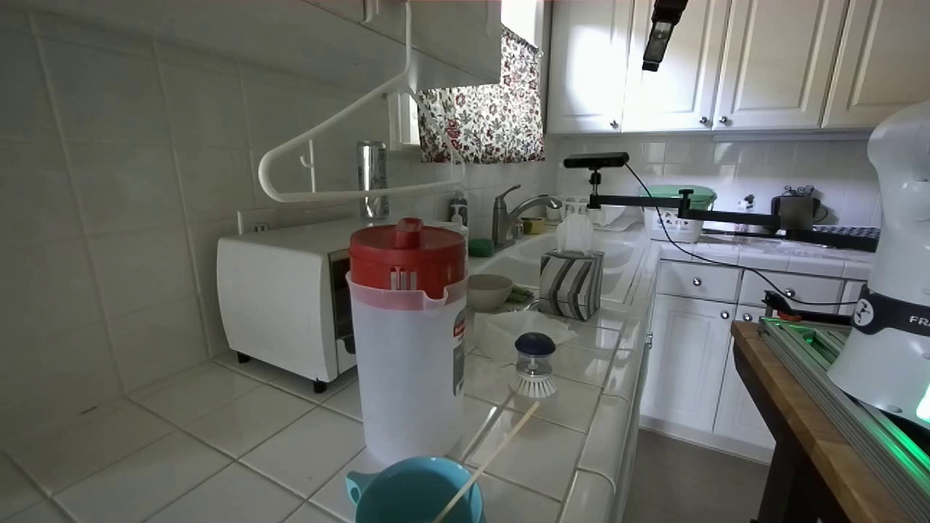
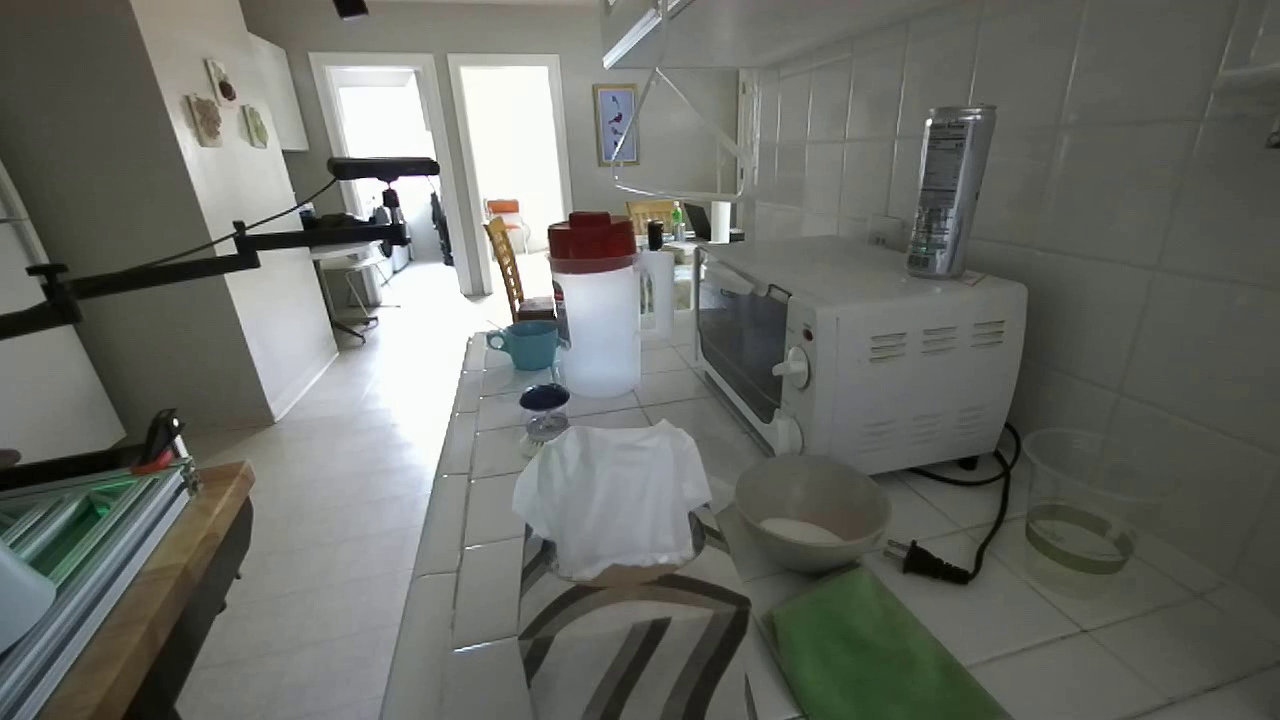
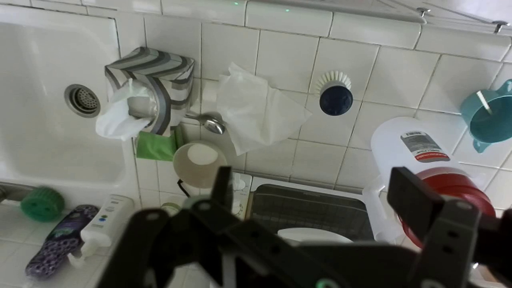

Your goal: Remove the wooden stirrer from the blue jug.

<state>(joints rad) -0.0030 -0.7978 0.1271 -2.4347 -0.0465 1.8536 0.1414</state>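
The blue jug (image 1: 407, 494) is a teal cup on the tiled counter, cut off at the bottom of an exterior view; it also shows in an exterior view (image 2: 528, 345) and at the wrist view's right edge (image 3: 491, 126). The wooden stirrer (image 1: 488, 461) stands tilted in it, its upper end sticking out past the rim. The wrist view shows it as a short pale piece (image 3: 484, 102). My gripper (image 3: 314, 171) is open and empty, high above the counter and away from the jug. Only a black part of it shows at the top of an exterior view (image 1: 662, 36).
The red-lidded pitcher (image 1: 410, 378) stands right beside the jug. The toaster oven (image 1: 280, 290), dish brush (image 1: 535, 363), tissue box (image 1: 572, 283) and bowl (image 2: 812, 510) stand along the counter. A white hanger (image 1: 349, 195) hangs from the cabinet. A camera boom (image 1: 683, 207) reaches toward the counter.
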